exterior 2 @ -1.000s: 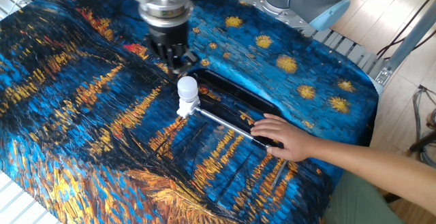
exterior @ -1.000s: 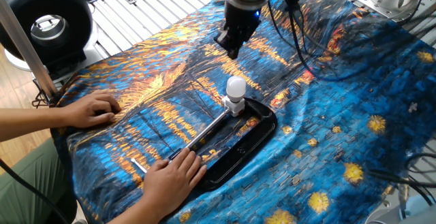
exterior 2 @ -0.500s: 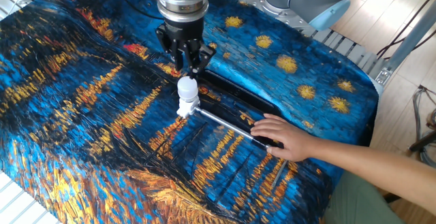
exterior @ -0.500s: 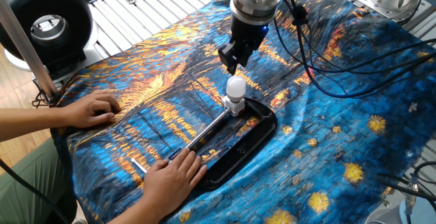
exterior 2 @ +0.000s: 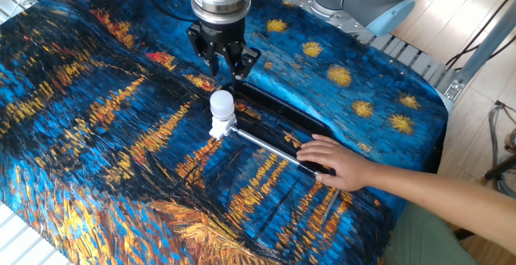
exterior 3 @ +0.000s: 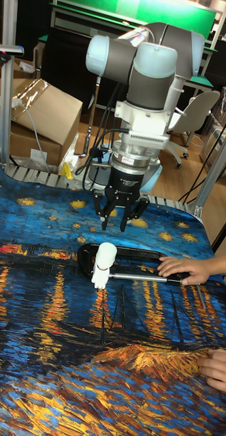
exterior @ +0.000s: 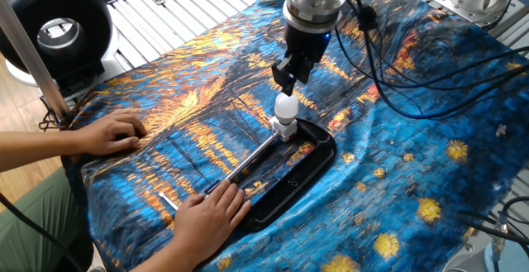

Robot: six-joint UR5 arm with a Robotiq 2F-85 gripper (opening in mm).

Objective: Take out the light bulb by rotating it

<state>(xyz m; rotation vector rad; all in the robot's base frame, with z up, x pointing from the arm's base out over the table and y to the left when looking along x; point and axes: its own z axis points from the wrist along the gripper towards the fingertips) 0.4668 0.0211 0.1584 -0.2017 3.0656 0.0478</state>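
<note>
Starry blue cloth covers the table. Our claw hangs open just above the light bulb, which stands in its socket at the end of the metal rod. We should centre, descend, grip the globe, then twist. The tall fixed view shows the fingers spread.

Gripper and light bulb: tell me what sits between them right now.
Nothing. In the tall fixed view the open gripper hangs above the light bulb, with only air between; behind that gap lies the patterned cloth.
</note>
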